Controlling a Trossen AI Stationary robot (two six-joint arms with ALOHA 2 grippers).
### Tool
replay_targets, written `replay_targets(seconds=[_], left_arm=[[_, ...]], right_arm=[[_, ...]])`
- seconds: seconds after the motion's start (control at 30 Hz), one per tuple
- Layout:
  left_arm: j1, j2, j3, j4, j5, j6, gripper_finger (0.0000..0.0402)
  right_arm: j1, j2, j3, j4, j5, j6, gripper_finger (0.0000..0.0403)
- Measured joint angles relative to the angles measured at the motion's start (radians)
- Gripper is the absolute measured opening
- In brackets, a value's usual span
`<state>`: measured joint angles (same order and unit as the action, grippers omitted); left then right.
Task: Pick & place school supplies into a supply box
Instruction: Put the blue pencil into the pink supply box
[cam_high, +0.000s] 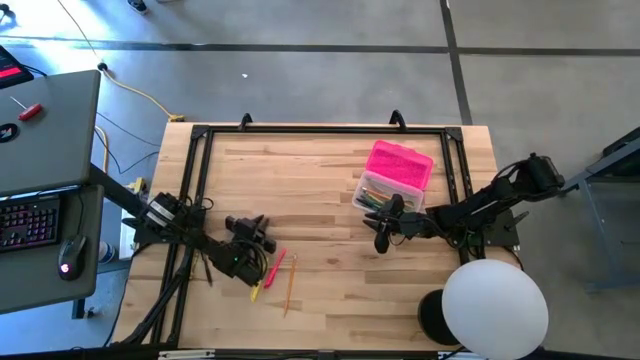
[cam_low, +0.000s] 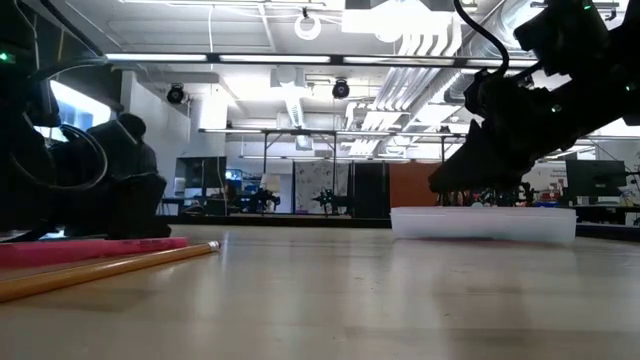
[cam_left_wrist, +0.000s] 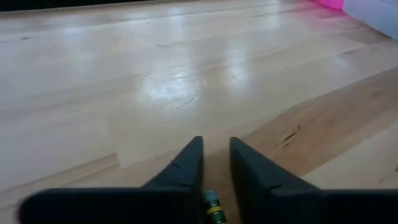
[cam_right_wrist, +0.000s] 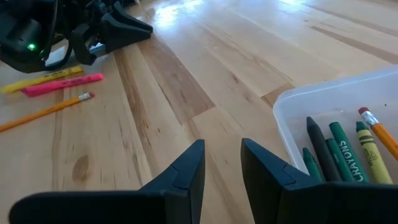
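Left gripper (cam_high: 262, 272) is pinching what looks like a green item with a yellow band (cam_left_wrist: 214, 210) for the supply box (cam_high: 383, 190) at two o'clock, while right gripper (cam_right_wrist: 222, 163) is waiting beside it, fingers narrowly parted

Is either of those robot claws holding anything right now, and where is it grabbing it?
The left gripper has a green item with a yellow band between its fingers, gripped near one end. The right gripper, beside the supply box, holds nothing.
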<state>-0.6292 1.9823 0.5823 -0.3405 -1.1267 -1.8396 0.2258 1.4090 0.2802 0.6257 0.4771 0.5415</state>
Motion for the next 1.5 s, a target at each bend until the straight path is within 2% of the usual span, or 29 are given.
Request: replay_targets(seconds=[0.13, 0.3, 0.4, 0.5, 0.53, 0.7, 0.77, 0.83, 0.93, 1.0, 1.17, 1.3, 1.5], left_arm=[[0.000, -0.018, 0.011, 0.012, 0.032, -0.041, 0.0027], [0.016, -0.098, 0.040, 0.016, 0.015, -0.018, 0.0026], [0.082, -0.204, 0.085, 0.043, 0.148, 0.062, 0.0026], [0.192, -0.291, 0.105, 0.053, 0.316, 0.293, 0.0026], [0.233, -0.306, 0.114, 0.103, 0.367, 0.398, 0.0026], [0.405, -0.329, 0.166, 0.509, 0.510, 0.947, 0.0026], [0.475, -0.302, 0.209, 0.685, 0.609, 1.143, 0.0026], [0.533, -0.280, 0.261, 0.756, 0.682, 1.294, 0.0026], [0.614, -0.219, 0.391, 0.734, 0.803, 1.455, 0.0026], [0.661, -0.158, 0.504, 0.697, 0.911, 1.522, 0.0026], [0.734, 0.039, 0.779, 0.637, 1.081, 1.675, 0.0026], [0.762, 0.211, 1.001, 0.629, 1.208, 1.713, 0.0026], [0.769, 0.445, 1.318, 0.598, 1.326, 1.813, 0.0026]], right_arm=[[0.003, 0.000, 0.000, 0.000, 0.025, 0.000, 0.0083], [0.021, 0.000, -0.001, 0.032, 0.021, 0.010, 0.0083], [0.062, 0.000, -0.001, 0.069, 0.026, 0.004, 0.0083], [0.124, -0.001, 0.000, 0.101, 0.022, -0.012, 0.0083], [0.150, -0.002, -0.001, 0.103, 0.016, -0.015, 0.0083], [0.302, 0.004, 0.000, 0.070, -0.041, 0.014, 0.0083], [0.366, 0.005, 0.000, 0.043, -0.004, 0.042, 0.0083], [0.414, 0.005, 0.000, 0.012, 0.070, 0.060, 0.0083], [0.462, 0.006, 0.000, -0.034, 0.211, 0.085, 0.0083], [0.471, 0.006, 0.000, -0.061, 0.230, 0.095, 0.0083], [0.469, 0.006, 0.000, -0.080, 0.193, 0.141, 0.0083], [0.469, 0.006, 0.000, -0.104, 0.152, 0.211, 0.0083], [0.471, 0.006, 0.000, -0.202, 0.043, 0.351, 0.0083]])
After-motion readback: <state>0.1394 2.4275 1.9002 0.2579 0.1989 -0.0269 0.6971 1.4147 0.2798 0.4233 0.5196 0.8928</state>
